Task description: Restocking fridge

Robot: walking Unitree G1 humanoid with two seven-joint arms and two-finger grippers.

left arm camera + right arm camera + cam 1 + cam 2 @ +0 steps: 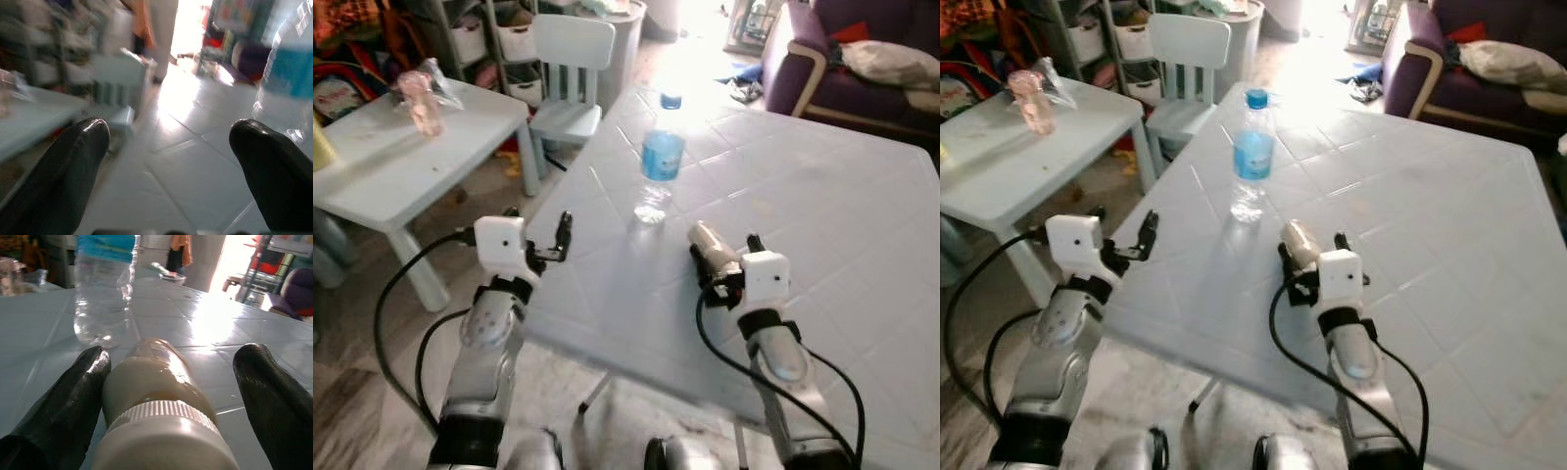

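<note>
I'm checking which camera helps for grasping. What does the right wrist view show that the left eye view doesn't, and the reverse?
Right wrist view alone: the cream bottle close up, lying between the right gripper's fingers, its ribbed white cap nearest the camera, with the fingers spread wider than the bottle.

Left eye view alone: the left gripper at the table's left edge, the small side table and white chair.

Both: the upright water bottle with its blue label, beyond the cream bottle on the tiled white table.

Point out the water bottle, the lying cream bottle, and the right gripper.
water bottle (662,155), left eye view, on its blue label.
cream bottle (151,382), right wrist view, on its body.
right gripper (176,382), right wrist view, midway between its fingers.
</note>
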